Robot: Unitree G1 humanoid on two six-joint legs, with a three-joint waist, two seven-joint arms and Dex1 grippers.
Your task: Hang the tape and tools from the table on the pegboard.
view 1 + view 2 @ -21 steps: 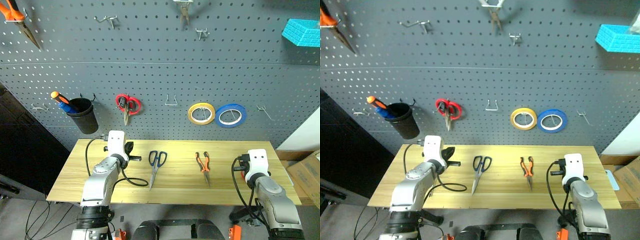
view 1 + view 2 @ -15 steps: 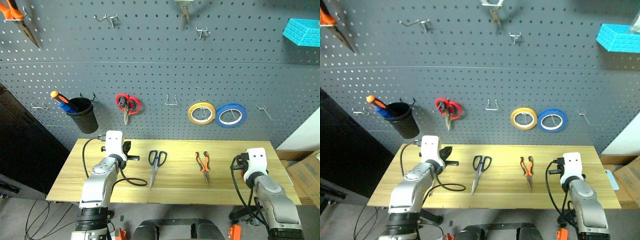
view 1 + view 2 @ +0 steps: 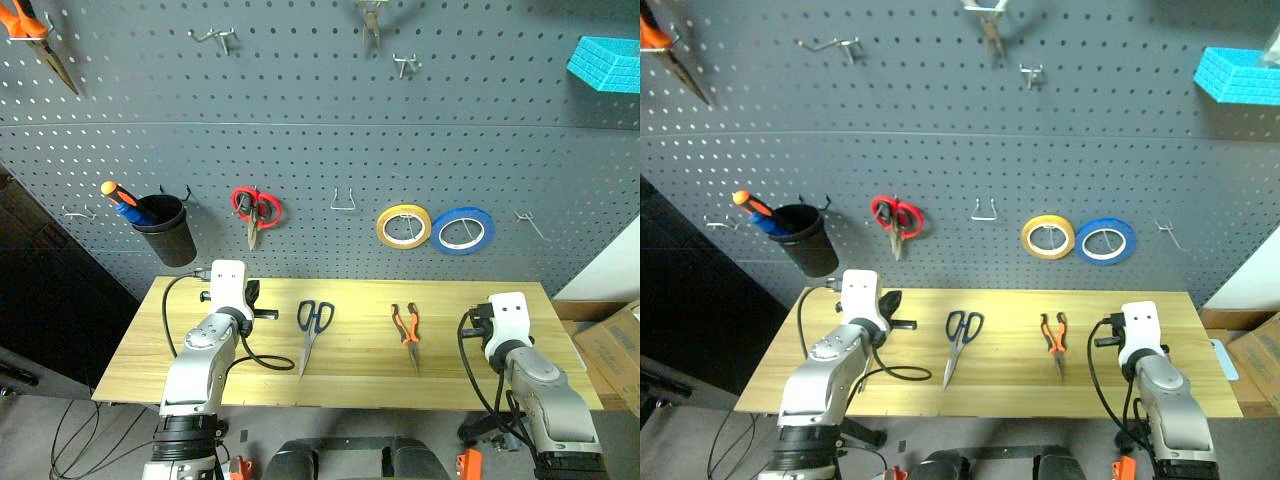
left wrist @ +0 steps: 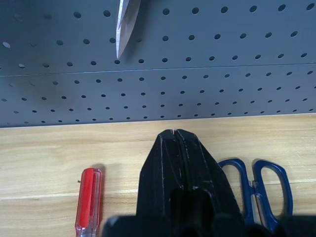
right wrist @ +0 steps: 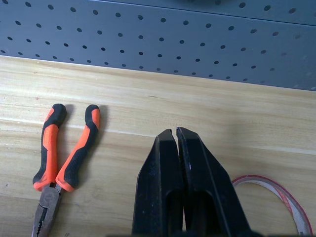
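Little has shifted since the earlier frames: both arms have stayed almost where they were, and nothing on the light yellowish wood-grain table (image 3: 350, 385) has moved.

We read the task as not yet begun. All four items lie flat on the tabletop:
- blue-handled scissors (image 3: 313, 330), centre-left of the left eye view, blades toward the bottom of the frame;
- small pliers with orange-and-black handles (image 3: 405, 331), centre-right, well apart from the scissors;
- slim red-handled screwdriver (image 4: 89, 197), lower left of the left wrist view, just beside the left gripper;
- thin red ring of tape (image 5: 276, 195), lower right of the right wrist view, beside the right gripper.

Left gripper (image 4: 175, 132): black fingers pressed together, nothing between them. Right gripper (image 5: 175, 131): likewise closed and empty, hovering between pliers and tape.

Dark grey perforated pegboard (image 3: 320, 150) fills the upper part of the head views. It carries red-handled scissors (image 3: 254, 210), a yellow tape roll (image 3: 403, 226), a larger blue roll (image 3: 461, 230) and a black cup (image 3: 168, 232) (none of these are ours to move). A bare wire hook (image 3: 343, 200) sits mid-frame and another (image 3: 527, 222) at right, likely targets.

Left to do, in our judgement: pick up and hang all four.
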